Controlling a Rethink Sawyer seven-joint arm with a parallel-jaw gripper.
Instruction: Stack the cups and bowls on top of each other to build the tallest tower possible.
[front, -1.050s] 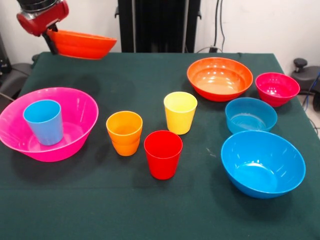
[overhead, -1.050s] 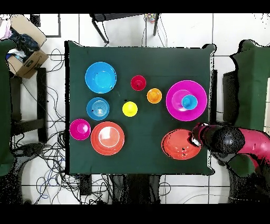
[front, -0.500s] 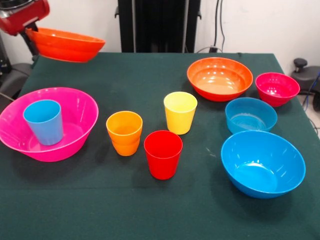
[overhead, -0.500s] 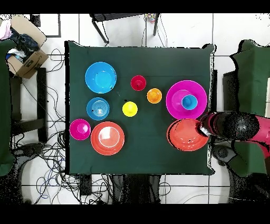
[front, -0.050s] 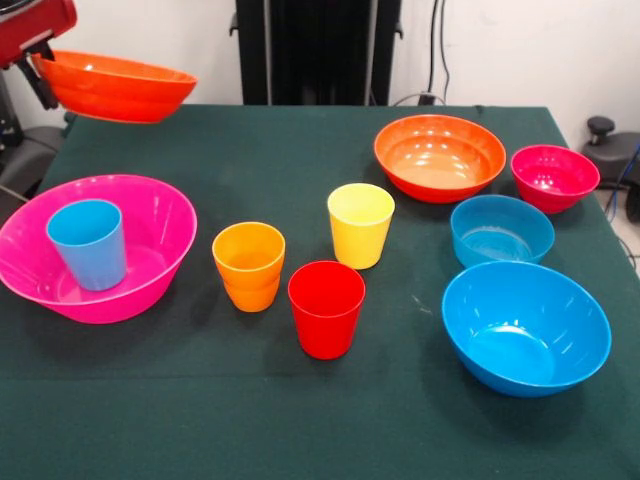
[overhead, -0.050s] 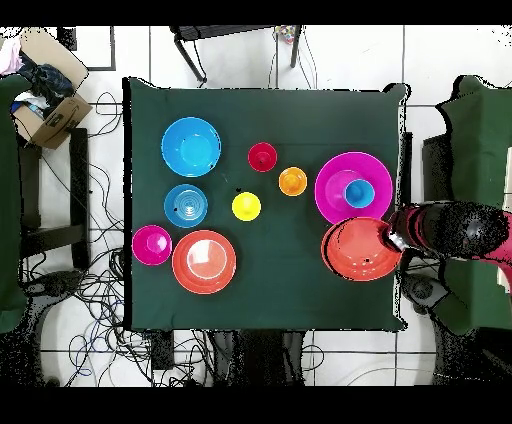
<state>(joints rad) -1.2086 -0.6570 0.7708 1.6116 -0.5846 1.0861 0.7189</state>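
The gripper (front, -0.050s: 40, 75) was observed clamped on the rim of an orange-red bowl (front, -0.050s: 115, 88), which was held level in the air above the table's corner, just behind the pink bowl (front, -0.050s: 150, 215) containing the light blue cup (front, -0.050s: 90, 243). The remaining cups and bowls were found standing separately on the dark green table (front, -0.050s: 300, 420). A cardboard box (overhead, -0.050s: 48, 108) and loose cables (overhead, -0.050s: 100, 300) were noted on the tiled floor beside the table.

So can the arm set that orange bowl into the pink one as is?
Probably not cleanly: the light blue cup stands upright inside the pink bowl, so the held orange bowl would likely land on the cup.
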